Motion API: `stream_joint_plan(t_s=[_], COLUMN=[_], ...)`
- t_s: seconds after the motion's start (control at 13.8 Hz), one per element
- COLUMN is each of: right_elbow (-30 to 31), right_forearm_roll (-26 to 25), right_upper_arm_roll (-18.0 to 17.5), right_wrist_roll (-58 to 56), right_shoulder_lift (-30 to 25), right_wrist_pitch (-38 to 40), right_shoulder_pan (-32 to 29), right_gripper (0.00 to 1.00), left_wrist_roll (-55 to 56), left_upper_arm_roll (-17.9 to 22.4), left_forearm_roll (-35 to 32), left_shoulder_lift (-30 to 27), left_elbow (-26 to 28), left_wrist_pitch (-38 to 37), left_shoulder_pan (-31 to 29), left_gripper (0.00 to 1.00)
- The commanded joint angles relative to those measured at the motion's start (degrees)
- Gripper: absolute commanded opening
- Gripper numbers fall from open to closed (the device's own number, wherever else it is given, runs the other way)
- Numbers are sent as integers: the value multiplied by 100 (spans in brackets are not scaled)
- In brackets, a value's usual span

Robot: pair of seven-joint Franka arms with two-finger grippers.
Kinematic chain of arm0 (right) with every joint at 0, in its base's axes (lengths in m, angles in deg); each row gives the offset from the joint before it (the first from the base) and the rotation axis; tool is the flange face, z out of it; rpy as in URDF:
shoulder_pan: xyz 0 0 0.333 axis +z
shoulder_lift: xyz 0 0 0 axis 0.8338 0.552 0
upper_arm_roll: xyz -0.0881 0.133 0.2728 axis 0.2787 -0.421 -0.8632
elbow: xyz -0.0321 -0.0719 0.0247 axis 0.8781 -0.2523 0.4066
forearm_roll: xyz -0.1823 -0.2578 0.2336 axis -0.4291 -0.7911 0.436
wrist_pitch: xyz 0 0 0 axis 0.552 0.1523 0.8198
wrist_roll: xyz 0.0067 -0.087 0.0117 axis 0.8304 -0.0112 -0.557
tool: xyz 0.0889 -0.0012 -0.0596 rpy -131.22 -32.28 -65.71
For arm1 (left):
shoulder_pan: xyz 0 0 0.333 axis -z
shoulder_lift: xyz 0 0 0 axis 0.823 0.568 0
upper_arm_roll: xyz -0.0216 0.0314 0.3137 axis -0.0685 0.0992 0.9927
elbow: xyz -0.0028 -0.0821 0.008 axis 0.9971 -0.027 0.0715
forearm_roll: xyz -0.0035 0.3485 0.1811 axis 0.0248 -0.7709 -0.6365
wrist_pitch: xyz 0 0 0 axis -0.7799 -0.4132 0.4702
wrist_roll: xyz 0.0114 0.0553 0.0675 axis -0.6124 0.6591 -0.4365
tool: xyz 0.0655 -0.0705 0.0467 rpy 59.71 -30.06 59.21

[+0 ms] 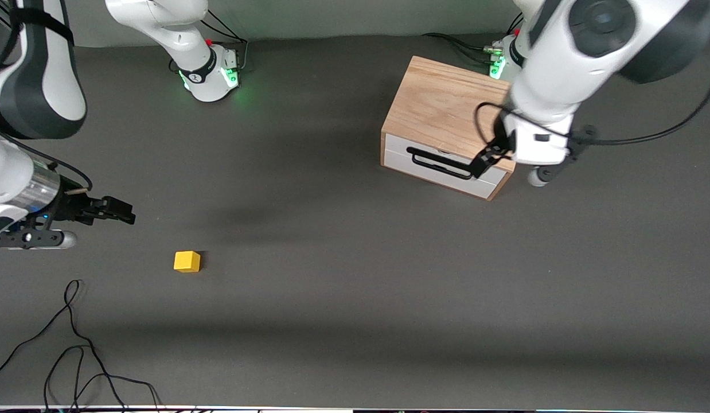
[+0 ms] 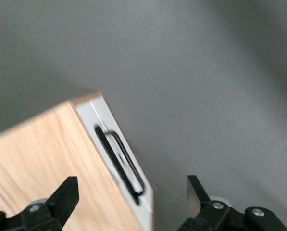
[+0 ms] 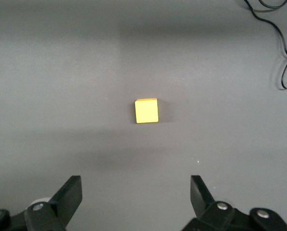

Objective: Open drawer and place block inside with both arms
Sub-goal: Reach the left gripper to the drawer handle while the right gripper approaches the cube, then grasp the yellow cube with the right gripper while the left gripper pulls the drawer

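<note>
The light oak box (image 1: 441,106) stands toward the left arm's end of the table. Its drawer (image 1: 447,166) with white front and black wire handle (image 1: 438,163) is shut. My left gripper (image 1: 484,160) is open and hovers over the box's front edge, at the end of the handle. In the left wrist view its jaws (image 2: 132,192) straddle the box top (image 2: 47,163) and the handle (image 2: 119,159) without touching. The small yellow block (image 1: 187,261) lies on the table toward the right arm's end. My right gripper (image 1: 123,212) is open and empty, above the table beside the block (image 3: 146,110).
Loose black cables (image 1: 74,355) lie on the grey table (image 1: 355,287) near the front camera at the right arm's end; they also show in the right wrist view (image 3: 282,48). The arms' green-lit bases (image 1: 214,71) stand along the back.
</note>
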Motion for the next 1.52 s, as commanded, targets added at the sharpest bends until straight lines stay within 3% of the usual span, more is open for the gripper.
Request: stream_joint_plan(t_s=[0.0, 0.22, 0.65, 1.16, 1.45], right_elbow=[116, 413, 423, 467, 555], right_forearm_roll=[-26, 0, -9, 17, 26], right_upper_arm_roll=[69, 149, 228, 201, 201], right_wrist_roll=[-451, -507, -463, -384, -50], right_shoulder_lift=[178, 416, 1302, 1971, 2375], right_wrist_pitch=[-362, -1143, -2076, -2657, -3157], right_shoulder_pan=[16, -1, 42, 235, 324], right_gripper=[100, 100, 100, 100, 100], left_wrist_roll=[2176, 3103, 3123, 2937, 2972], left_upper_arm_roll=[-257, -257, -257, -205, -205], left_forearm_roll=[-38, -38, -47, -495, -680], left_shoulder_lift=[228, 465, 852, 1581, 1950], left_elbow=[-94, -76, -41, 643, 680], left_wrist_pitch=[-41, -286, -639, 546, 671], left_shoulder_pan=[170, 444, 497, 435, 470], left_gripper=[100, 100, 100, 100, 100])
